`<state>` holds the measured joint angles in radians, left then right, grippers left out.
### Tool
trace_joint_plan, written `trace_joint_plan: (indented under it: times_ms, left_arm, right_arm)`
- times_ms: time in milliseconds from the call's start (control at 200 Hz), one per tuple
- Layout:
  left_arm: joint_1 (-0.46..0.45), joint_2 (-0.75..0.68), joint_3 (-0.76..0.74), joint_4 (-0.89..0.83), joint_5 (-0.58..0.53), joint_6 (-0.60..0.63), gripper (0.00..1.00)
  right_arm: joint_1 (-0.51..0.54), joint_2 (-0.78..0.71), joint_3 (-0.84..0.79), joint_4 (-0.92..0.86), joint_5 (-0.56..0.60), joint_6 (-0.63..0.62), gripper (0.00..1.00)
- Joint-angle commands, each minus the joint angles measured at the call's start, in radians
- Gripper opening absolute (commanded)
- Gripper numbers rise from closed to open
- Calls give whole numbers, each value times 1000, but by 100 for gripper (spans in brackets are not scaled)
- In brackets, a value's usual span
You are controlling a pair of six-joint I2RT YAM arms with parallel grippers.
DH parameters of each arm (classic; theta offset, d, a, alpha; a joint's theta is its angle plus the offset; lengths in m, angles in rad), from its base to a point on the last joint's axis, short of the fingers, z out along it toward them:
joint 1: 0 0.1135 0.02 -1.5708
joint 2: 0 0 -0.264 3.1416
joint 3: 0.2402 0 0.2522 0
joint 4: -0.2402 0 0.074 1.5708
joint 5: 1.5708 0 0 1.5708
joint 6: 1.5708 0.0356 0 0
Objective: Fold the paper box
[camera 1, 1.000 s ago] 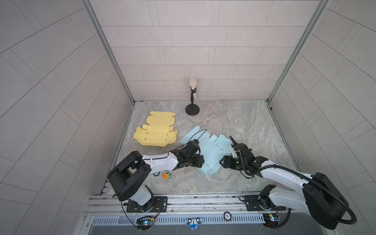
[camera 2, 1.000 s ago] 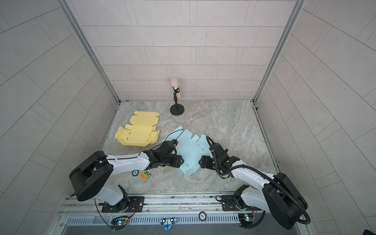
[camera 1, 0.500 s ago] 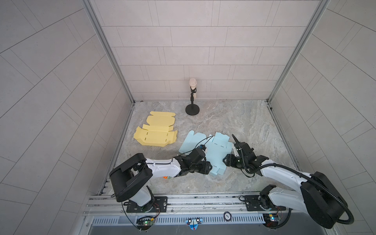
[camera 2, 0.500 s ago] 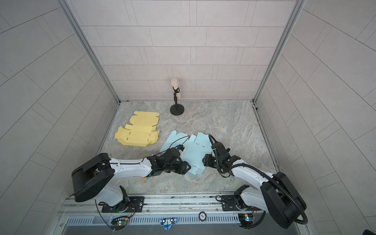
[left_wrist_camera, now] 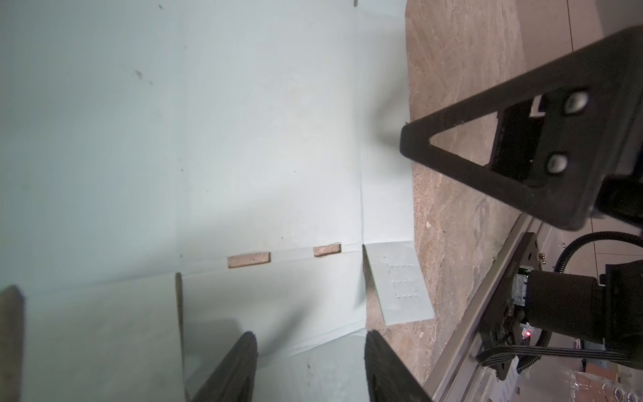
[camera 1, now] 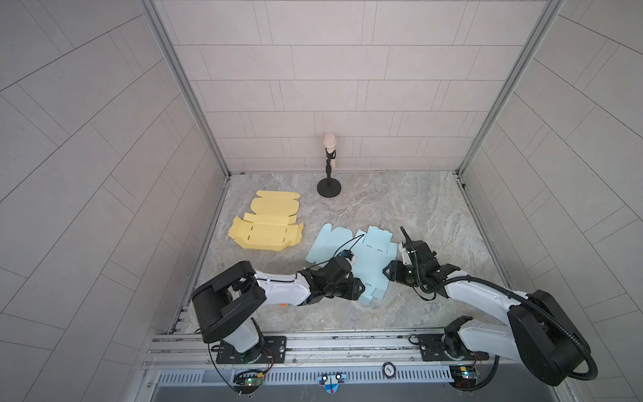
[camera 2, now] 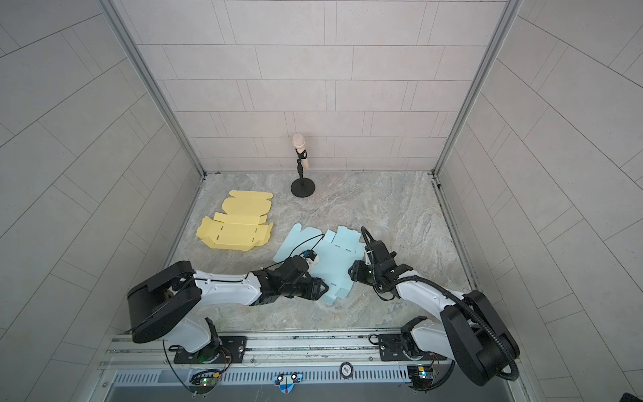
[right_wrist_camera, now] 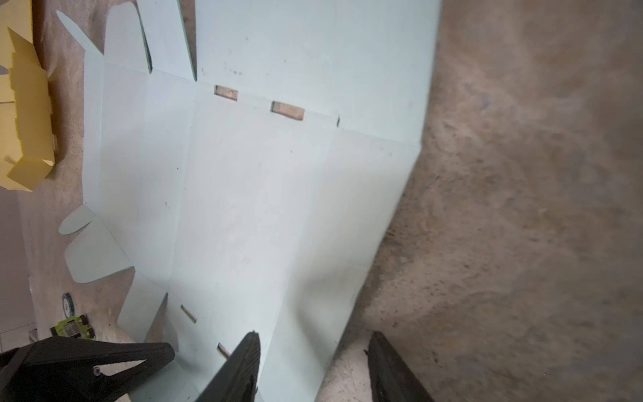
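Observation:
The paper box is a flat light blue blank point(camera 1: 368, 257) point(camera 2: 334, 261) lying on the marble table in both top views. My left gripper point(camera 1: 358, 289) point(camera 2: 322, 289) sits low over its near left corner. In the left wrist view its jaws point(left_wrist_camera: 309, 365) stand apart with a blue flap point(left_wrist_camera: 306, 313) between them, not pinched. My right gripper point(camera 1: 388, 273) point(camera 2: 353, 273) is at the blank's right edge. In the right wrist view its fingers point(right_wrist_camera: 316, 365) straddle that slightly raised edge point(right_wrist_camera: 348, 278), one over paper, one over bare table, also apart.
A partly folded yellow blank point(camera 1: 268, 229) point(camera 2: 236, 226) lies at the left. A microphone stand point(camera 1: 328, 174) point(camera 2: 302, 174) stands at the back. A small green object point(right_wrist_camera: 73, 327) and a little roll point(right_wrist_camera: 68, 301) lie near the left arm. The metal rail point(camera 1: 313, 343) runs along the front.
My left gripper has slid right and toward the front along the blue blank's near side. The jaws of both grippers have narrowed. The right gripper has stayed at the right edge.

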<state>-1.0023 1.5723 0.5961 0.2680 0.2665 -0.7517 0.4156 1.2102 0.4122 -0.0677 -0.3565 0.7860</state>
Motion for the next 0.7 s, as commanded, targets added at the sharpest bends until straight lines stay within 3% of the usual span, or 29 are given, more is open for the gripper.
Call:
trace_joint_plan:
  times_ms: [0,330,691]
  left_arm:
    - [-15,21,8,23,5,-7,53]
    - [-19,31,6,40,15,-15,53]
    - [-18,69,36,43,46,5,53]
  right_arm:
    - [-8,15,8,35,-13,12,48]
    - [-17,54,7,95,-42,34,40]
    - [-23,90,16,107,-37,23,23]
